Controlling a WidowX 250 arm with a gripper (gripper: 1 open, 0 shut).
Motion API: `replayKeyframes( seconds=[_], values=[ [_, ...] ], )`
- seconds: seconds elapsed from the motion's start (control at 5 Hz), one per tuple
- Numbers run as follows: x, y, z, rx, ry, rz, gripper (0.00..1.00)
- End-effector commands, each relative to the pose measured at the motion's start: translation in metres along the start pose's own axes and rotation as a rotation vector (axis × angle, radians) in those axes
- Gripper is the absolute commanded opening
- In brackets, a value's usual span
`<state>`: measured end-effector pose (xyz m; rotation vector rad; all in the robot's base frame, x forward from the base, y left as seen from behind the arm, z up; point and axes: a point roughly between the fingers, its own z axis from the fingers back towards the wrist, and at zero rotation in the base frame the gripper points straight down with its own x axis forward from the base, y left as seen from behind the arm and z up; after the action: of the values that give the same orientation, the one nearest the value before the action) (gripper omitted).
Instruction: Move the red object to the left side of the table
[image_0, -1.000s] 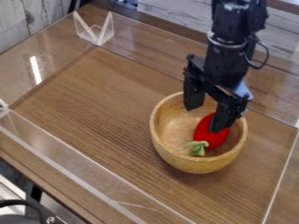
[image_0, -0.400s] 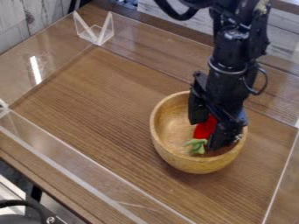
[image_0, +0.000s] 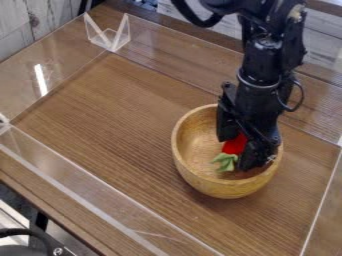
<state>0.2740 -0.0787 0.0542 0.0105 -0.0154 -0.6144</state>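
Observation:
The red object (image_0: 235, 148), a small red toy fruit with a green stem end (image_0: 225, 161), lies inside a round light wooden bowl (image_0: 195, 160) on the right part of the table (image_0: 120, 120). My black gripper (image_0: 247, 146) reaches straight down into the bowl, open, with its fingers on either side of the red object. The fingers hide most of the fruit, so contact cannot be judged.
Low clear acrylic walls (image_0: 60, 175) border the wood-grain tabletop. A clear acrylic stand (image_0: 107, 33) sits at the back left corner. The bowl stands close to the right wall (image_0: 321, 215).
The gripper has lowered deeper into the bowl and now straddles the red object, covering more of it. The bowl stays in place, but the fruit has shifted slightly.

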Motion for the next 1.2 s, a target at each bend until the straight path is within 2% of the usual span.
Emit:
replayKeyframes(
  seconds=[0.0, 1.0],
  values=[
    [0.0039, 0.0046, 0.0094, 0.023, -0.044, 0.004, 1.0],
    [0.006, 0.0073, 0.0167, 0.05, -0.097, 0.007, 1.0]
  ],
)
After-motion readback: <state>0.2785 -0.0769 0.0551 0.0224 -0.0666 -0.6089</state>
